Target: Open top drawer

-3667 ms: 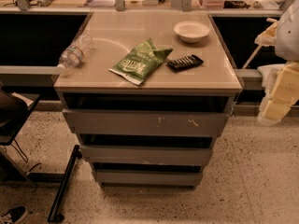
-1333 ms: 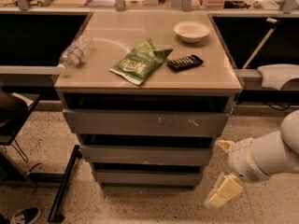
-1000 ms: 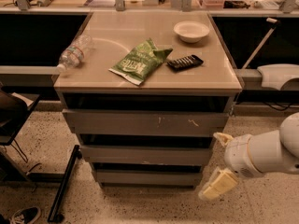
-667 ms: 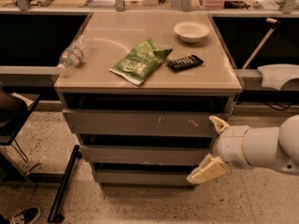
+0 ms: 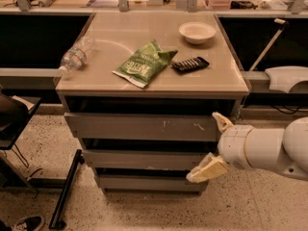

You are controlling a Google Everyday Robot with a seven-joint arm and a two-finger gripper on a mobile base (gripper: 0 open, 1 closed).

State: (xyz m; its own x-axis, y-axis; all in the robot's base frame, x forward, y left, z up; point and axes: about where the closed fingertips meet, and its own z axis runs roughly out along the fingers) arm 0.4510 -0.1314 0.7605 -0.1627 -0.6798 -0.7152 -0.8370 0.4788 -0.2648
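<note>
The top drawer [image 5: 139, 127] is a grey flat front with pale scratch marks right of centre, just under the tabletop. It looks closed, in line with the two smaller grey drawers [image 5: 144, 159] below it. My gripper [image 5: 211, 146] is at the cabinet's right front corner, on a white arm coming in from the right. Its fingers are spread: one cream fingertip [image 5: 221, 121] touches or sits just by the right end of the top drawer front, the other [image 5: 207, 169] hangs lower in front of the lower drawers. It holds nothing.
On the tabletop [image 5: 106, 81] lie a plastic bottle [image 5: 75, 55], a green snack bag [image 5: 145, 64], a dark bar [image 5: 190, 64] and a white bowl [image 5: 197, 32]. A black chair [image 5: 14, 124] and stand leg [image 5: 65, 189] are left; speckled floor lies in front.
My gripper came from the right side, dropped low, then moved left and up to the cabinet's right front corner. The drawers have not moved.
</note>
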